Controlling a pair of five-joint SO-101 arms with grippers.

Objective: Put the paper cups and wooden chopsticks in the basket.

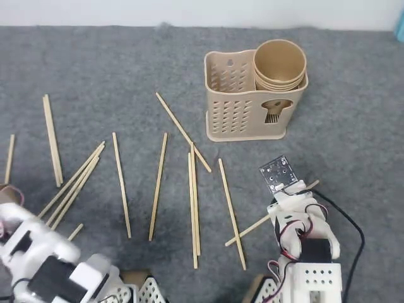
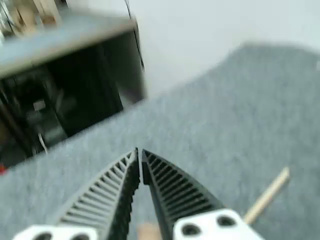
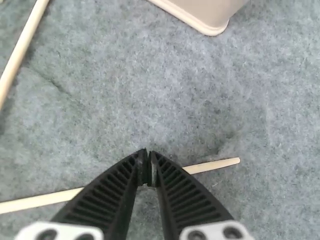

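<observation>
Right wrist view: right pincer (image 3: 148, 167) closed above chopstick (image 3: 215, 164).

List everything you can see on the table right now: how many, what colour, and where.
basket: one, beige, perforated, far side of the table, right of centre in the high view.
paper cups: one nested stack, tan, in the basket's right-hand compartment; the number can't be told.
chopsticks: more than ten, pale wood, scattered on the carpet in front and to the left of the basket, some overlapping.
carpet: one, grey, covering the table.
cabinet: one, dark, beyond the table's edge.
left gripper: one, black fingers, shut, above the carpet at the near left corner.
right gripper: one, black fingers, shut, tips over a chopstick in front of the basket.
</observation>
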